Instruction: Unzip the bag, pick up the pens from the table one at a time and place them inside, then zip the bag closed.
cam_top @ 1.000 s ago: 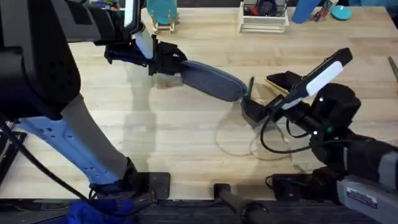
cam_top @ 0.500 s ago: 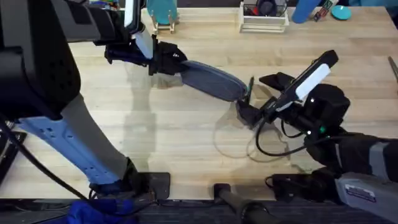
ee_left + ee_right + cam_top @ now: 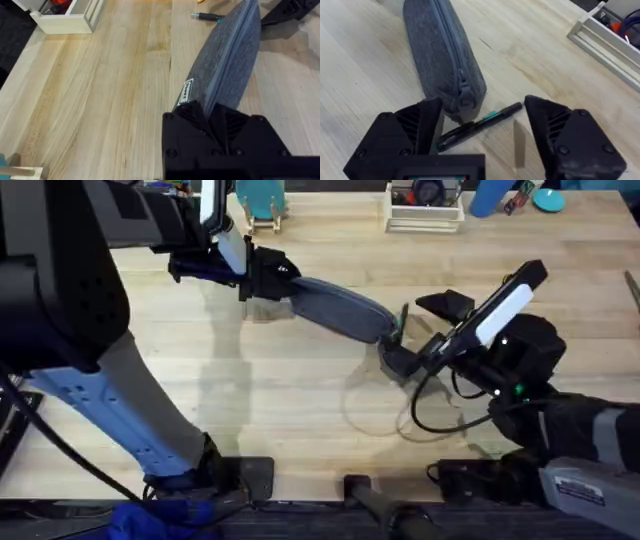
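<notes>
My left gripper (image 3: pixel 216 116) has its jaws clamped on one end of the bag (image 3: pixel 340 307). My right gripper (image 3: pixel 482 127) hangs jaws wide over the dark pen (image 3: pixel 480 125) on the tabletop (image 3: pixel 280 400), beside the bag's other end.

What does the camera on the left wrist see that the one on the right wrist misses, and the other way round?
Only the left wrist view shows the left arm's fingers clamped on one end of the bag, and the small label beside them.

Only the right wrist view shows the right arm's open fingers on either side of the dark pen, and the zipper pull at the bag's near end.

Both show the bag, that pen, the wooden table and a white tray.
</notes>
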### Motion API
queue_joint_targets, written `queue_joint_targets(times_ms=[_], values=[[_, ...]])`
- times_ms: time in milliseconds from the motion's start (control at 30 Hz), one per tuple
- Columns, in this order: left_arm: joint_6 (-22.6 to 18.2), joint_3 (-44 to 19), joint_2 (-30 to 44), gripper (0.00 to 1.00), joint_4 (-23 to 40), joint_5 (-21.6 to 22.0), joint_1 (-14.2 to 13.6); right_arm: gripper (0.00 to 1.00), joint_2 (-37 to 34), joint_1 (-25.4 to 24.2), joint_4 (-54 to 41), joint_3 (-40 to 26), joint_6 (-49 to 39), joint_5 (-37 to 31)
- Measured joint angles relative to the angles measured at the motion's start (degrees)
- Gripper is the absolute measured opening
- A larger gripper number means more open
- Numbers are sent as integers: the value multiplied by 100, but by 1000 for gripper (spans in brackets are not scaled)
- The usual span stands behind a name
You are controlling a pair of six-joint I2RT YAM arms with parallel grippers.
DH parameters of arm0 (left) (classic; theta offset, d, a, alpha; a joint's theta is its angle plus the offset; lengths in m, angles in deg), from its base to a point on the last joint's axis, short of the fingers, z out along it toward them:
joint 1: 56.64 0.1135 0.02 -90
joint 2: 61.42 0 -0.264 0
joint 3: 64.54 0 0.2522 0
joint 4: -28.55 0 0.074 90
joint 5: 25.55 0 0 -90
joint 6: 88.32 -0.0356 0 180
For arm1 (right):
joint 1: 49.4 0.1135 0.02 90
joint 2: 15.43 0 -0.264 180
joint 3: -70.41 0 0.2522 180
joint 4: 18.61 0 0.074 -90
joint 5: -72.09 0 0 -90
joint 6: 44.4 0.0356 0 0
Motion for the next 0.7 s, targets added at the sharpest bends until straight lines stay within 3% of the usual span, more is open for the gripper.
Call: queue_joint_targets(times_ms=[233,700], values=[[0,0,0,41,0,0,0,984,0,0,109,0,-40,11],[0,0,0,41,-4,0,0,419,0,26,166,0,-55,129]])
